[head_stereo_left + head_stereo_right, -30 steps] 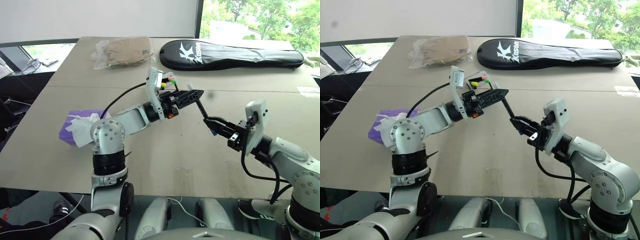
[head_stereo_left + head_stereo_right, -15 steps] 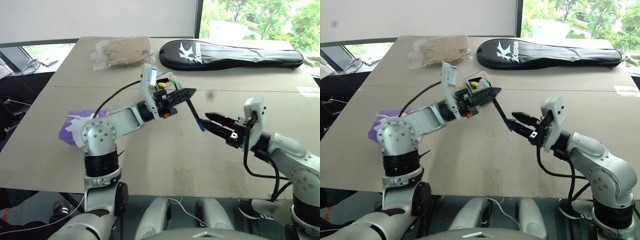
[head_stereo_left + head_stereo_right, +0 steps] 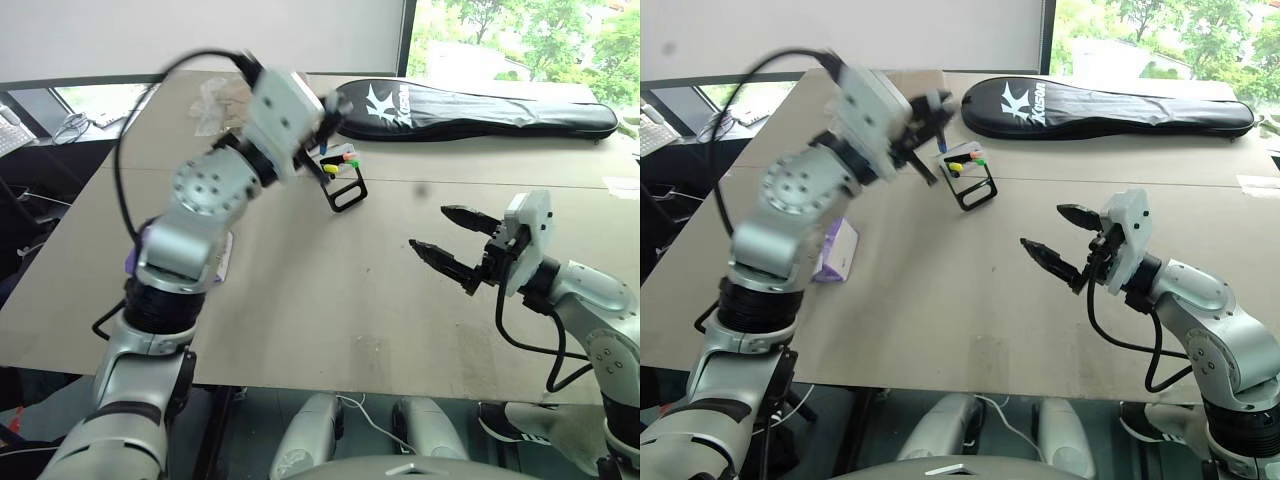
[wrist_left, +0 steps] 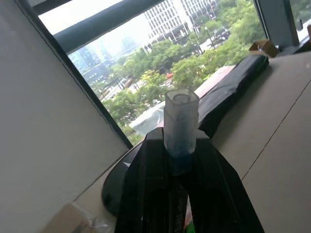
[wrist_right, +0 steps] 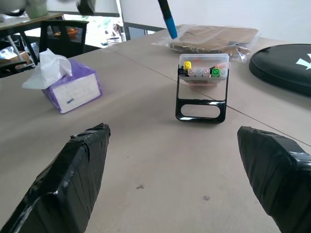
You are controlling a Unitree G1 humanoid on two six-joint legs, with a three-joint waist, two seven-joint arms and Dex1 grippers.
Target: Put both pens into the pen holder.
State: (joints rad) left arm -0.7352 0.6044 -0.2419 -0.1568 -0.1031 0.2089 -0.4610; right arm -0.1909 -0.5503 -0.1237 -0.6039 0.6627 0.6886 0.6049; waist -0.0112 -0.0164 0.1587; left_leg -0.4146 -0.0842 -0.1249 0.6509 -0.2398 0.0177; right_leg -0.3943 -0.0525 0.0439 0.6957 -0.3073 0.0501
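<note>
The pen holder (image 5: 201, 92) stands upright on the table, a black frame with a clear top showing yellow, green and orange ends (image 3: 338, 180). My left gripper (image 4: 180, 145) is raised above and just left of it, shut on a dark pen (image 4: 181, 121) whose blue end (image 5: 167, 17) hangs over the holder. My right gripper (image 3: 1042, 228) hovers to the right of the holder, wide open with nothing between its fingers (image 5: 73, 170). I cannot tell the other pen apart among the ends in the holder.
A long black racket bag (image 3: 470, 105) lies along the table's far side. A brown packet in clear plastic (image 5: 214, 36) sits behind the holder. A purple tissue box (image 5: 68, 85) stands on the left, under my left arm.
The pen passed from my right gripper to my left: the left shut on it, the right opened wide. My left arm then rose and rolled, carrying the pen up over the holder.
</note>
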